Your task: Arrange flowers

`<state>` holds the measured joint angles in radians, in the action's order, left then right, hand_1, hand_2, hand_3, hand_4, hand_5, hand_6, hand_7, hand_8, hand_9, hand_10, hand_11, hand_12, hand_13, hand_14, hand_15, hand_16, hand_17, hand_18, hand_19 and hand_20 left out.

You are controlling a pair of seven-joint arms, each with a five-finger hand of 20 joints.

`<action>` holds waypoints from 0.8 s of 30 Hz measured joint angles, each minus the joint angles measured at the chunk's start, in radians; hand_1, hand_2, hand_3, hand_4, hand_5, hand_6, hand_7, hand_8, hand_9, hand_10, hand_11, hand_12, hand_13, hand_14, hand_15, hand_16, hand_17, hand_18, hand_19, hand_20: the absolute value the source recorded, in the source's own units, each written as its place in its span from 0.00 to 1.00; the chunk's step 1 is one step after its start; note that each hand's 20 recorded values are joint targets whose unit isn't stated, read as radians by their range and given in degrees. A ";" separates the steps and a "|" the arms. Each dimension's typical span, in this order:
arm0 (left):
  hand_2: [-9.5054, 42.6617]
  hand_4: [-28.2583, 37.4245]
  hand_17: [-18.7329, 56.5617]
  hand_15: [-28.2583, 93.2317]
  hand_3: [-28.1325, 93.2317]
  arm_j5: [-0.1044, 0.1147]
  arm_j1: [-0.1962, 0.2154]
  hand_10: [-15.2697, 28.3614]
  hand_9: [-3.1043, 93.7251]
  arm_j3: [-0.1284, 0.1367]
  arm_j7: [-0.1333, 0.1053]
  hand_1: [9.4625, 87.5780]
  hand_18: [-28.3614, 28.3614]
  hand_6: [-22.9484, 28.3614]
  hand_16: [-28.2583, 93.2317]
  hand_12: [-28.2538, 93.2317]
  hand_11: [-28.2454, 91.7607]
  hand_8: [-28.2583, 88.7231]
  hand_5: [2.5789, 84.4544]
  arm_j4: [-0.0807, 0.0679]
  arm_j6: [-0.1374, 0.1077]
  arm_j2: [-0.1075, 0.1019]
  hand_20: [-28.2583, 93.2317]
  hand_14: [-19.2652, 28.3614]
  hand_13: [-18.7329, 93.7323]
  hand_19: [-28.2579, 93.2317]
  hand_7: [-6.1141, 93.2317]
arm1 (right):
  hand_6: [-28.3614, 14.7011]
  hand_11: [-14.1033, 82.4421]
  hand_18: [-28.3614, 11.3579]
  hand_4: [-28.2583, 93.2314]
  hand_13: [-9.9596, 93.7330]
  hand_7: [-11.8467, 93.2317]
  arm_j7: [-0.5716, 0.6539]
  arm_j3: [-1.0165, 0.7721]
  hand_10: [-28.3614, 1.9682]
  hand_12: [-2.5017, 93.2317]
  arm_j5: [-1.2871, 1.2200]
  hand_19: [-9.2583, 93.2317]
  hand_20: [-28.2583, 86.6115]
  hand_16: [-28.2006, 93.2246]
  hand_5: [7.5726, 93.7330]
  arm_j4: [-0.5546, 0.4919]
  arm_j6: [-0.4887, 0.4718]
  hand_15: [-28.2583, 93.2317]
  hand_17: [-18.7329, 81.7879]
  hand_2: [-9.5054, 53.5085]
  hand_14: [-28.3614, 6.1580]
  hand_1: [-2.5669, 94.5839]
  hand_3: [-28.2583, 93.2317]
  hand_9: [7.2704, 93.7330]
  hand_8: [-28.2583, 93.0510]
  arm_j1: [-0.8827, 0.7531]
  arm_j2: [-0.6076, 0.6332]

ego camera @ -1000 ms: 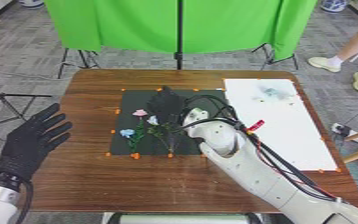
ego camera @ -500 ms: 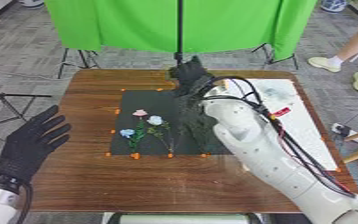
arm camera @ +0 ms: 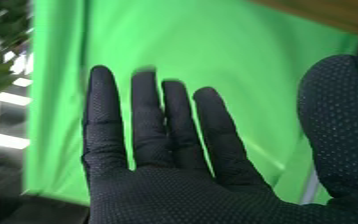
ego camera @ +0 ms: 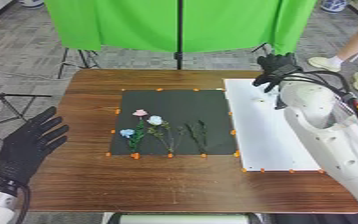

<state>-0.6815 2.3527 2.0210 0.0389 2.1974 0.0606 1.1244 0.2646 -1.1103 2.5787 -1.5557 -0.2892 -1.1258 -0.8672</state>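
Holding the right hand point(ego camera: 278, 67) above the far right corner of the counter point(ego camera: 202, 185), open, with straight fingers apart and the thumb spread wide. Just beneath, at the far end of a white sheet point(ego camera: 273, 145), a pale greenish bit point(ego camera: 259, 101), too small to make out. Left of that, on a black sheet point(ego camera: 165, 100) edged with orange tape point(ego camera: 135, 156), lying flat: a pink flower point(ego camera: 140, 113), a white flower point(ego camera: 155, 120) just nearer and to the right, and a blue flower point(ego camera: 127, 133) farther left and nearer. Right of these, green stems point(ego camera: 202, 140) pointing toward the near edge. Out at the left edge, the left hand point(ego camera: 29, 142), open, with fingers straight and apart. Beyond the far edge, a green curtain point(ego camera: 122, 25).
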 measured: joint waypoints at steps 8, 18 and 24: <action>0.17 0.00 0.10 0.52 0.81 0.002 0.002 0.59 0.26 0.001 -0.001 0.19 0.83 0.49 0.22 0.36 0.43 0.14 0.30 -0.001 0.001 -0.005 0.29 0.68 0.31 0.57 0.28 | 0.65 0.62 0.33 0.00 0.64 0.54 0.001 -0.034 0.67 0.25 0.008 0.72 0.48 0.36 0.43 0.012 0.205 0.68 0.39 0.00 0.72 0.29 0.96 0.54 0.04 -0.142 0.078; 0.17 0.00 0.10 0.52 0.81 0.001 -0.008 0.58 0.25 0.000 0.003 0.19 0.83 0.49 0.22 0.36 0.43 0.14 0.30 -0.002 0.002 -0.006 0.29 0.68 0.31 0.57 0.27 | 0.71 0.61 0.36 0.00 0.70 0.55 -0.006 0.003 0.72 0.26 0.026 0.76 0.50 0.38 0.50 0.052 0.201 0.67 0.42 0.00 0.76 0.34 0.94 0.61 0.02 -0.143 0.045; 0.16 0.00 0.10 0.52 0.81 0.001 -0.006 0.59 0.26 0.001 0.002 0.19 0.84 0.49 0.22 0.36 0.43 0.14 0.30 -0.001 0.002 -0.006 0.29 0.68 0.31 0.57 0.27 | 0.71 0.61 0.36 0.00 0.70 0.55 -0.010 0.014 0.72 0.27 0.045 0.76 0.50 0.39 0.50 0.065 0.195 0.67 0.42 0.00 0.76 0.35 0.93 0.61 0.02 -0.135 0.032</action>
<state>-0.6802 2.3471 2.0220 0.0410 2.1962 0.0622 1.1186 0.2544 -1.0962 2.6238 -1.4904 -0.0944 -1.2612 -0.8354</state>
